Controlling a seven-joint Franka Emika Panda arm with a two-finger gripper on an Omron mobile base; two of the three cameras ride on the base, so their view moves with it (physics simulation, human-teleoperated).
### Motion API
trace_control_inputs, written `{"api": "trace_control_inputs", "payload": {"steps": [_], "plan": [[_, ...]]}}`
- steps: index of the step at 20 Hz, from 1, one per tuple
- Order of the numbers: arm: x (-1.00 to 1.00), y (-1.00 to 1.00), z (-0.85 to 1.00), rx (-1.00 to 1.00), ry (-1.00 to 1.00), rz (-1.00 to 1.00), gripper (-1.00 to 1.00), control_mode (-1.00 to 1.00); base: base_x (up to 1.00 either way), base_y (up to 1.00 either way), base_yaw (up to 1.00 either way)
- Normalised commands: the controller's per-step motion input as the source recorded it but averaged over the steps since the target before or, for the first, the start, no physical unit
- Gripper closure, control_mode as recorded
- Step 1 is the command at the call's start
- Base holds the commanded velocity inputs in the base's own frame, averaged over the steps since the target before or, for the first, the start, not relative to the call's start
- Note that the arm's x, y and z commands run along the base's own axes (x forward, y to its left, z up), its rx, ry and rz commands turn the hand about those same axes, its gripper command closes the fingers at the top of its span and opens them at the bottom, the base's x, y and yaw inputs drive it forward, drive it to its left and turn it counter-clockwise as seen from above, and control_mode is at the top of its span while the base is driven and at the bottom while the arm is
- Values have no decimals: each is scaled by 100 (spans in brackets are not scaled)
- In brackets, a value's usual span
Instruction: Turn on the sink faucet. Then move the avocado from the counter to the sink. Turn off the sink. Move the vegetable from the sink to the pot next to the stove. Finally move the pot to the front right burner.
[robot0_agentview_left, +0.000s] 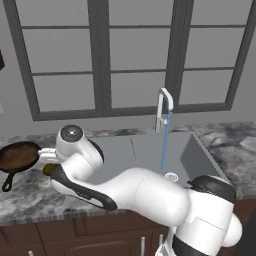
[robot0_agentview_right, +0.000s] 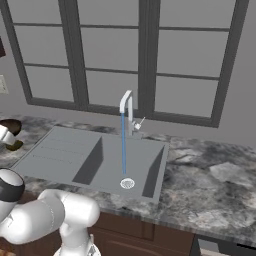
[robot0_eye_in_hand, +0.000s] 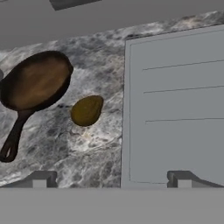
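The grey faucet is running, and a thin blue stream falls to the sink. The olive-brown avocado lies on the marble counter between the sink's drainboard and a dark long-handled pan. I cannot tell whether that pan is the task's pot. My gripper hovers above the counter short of the avocado, open and empty. The stove and its burners are out of view.
The pan's handle points toward me, left of the avocado. A windowed wall stands close behind the counter. Marble counter stretches right of the sink. The basin holds just the drain.
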Motion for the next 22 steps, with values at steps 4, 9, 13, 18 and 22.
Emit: {"api": "trace_control_inputs", "payload": {"steps": [4, 9, 13, 18, 22], "plan": [[13, 5, -15, 4, 2, 0, -100, -100, 0, 0, 0], [23, 0, -24, 2, 1, 0, -100, -100, 0, 0, 0], [26, 14, -16, 2, 3, -1, -100, -100, 0, 0, 0], [18, 21, -14, 0, 7, -2, -100, -100, 0, 0, 0], [19, 20, -8, 0, 9, -3, -100, -100, 0, 0, 0]]}}
